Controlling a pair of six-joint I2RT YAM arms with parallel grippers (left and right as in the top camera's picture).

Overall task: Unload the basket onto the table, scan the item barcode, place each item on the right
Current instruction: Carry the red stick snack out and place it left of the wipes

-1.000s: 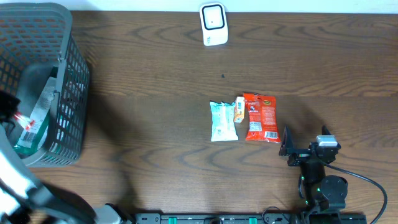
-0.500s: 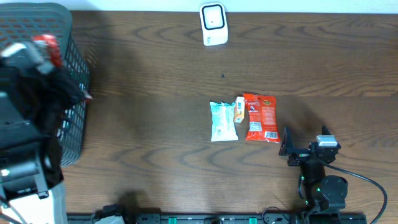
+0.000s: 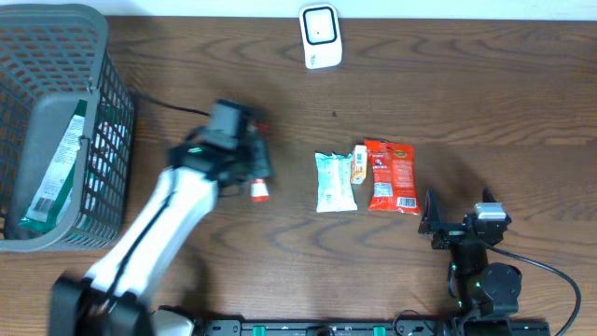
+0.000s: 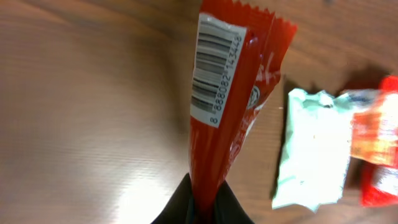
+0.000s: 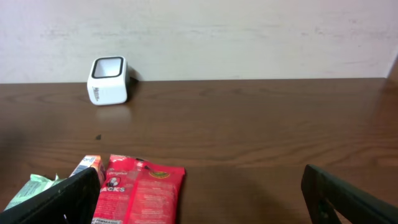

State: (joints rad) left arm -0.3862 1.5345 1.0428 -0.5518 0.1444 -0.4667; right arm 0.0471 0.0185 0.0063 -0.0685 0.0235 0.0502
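My left gripper [image 3: 256, 175] is shut on a slim red snack packet [image 4: 231, 93], pinching its lower end so that it hangs over the table left of the middle. In the left wrist view its white barcode label [image 4: 215, 67] faces the camera. In the overhead view the packet's end [image 3: 260, 192] sticks out below the gripper. The white scanner [image 3: 320, 35] stands upright at the table's far edge, well away from the packet. My right gripper [image 3: 457, 224] rests open near the front right, with nothing between its fingers [image 5: 61, 198].
A grey mesh basket [image 3: 103, 112] at the far left holds a green packet [image 3: 56, 173]. A pale green packet [image 3: 335, 181], a small orange box [image 3: 359, 164] and a red pouch [image 3: 391, 175] lie side by side mid-table, just left of the right gripper.
The left arm has come down from over the basket with the red packet and swung right to the table's middle. The right arm has not moved.
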